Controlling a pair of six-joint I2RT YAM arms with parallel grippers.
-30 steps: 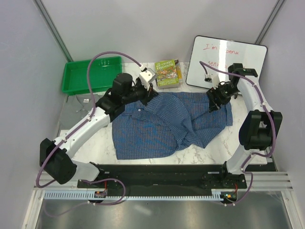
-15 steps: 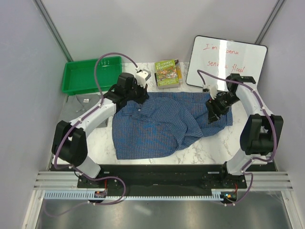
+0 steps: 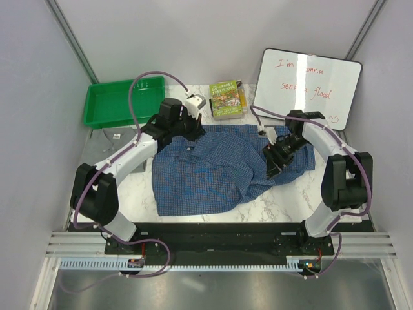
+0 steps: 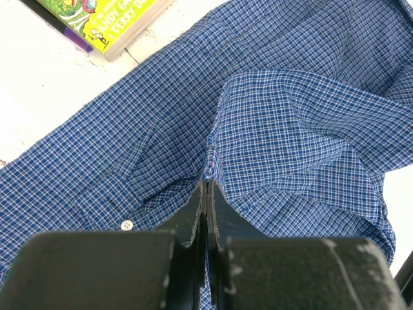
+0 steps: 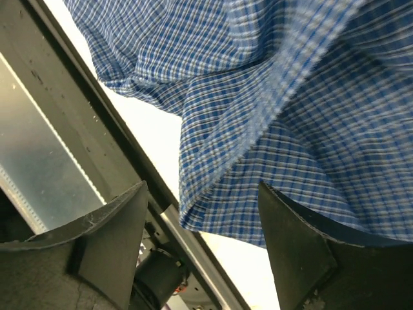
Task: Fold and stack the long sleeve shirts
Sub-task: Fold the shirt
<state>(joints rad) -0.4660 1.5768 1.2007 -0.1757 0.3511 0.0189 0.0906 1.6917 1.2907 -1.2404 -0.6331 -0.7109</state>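
A green plastic tray sits on the white marble table, out past the far left corner of the blue checked shirt. Just beside the shirt's left edge, on the near side of the tray, a plain grey shirt lies flat and partly hidden under the left arm.

The left gripper is well above the far left part of the blue shirt, near its collar. In the left wrist view its two black fingers are pressed together on the edge of a raised fold of the checked cloth, which tents up to meet the tips. A white button shows on the cloth just left of the fingers.

The blue checked shirt is spread across the middle of the table. It is rumpled, with its near left part lying flat and its right part bunched into ridges.

A paperback book with a green cover lies just beyond the shirt's far edge, close to the left gripper.

The right gripper is over the right part of the blue shirt. In the right wrist view its jaws are spread wide, one finger on each side of a hanging fold of the checked cloth, and neither finger is closed on it.

A whiteboard with red handwriting leans beyond the shirt's far right corner.
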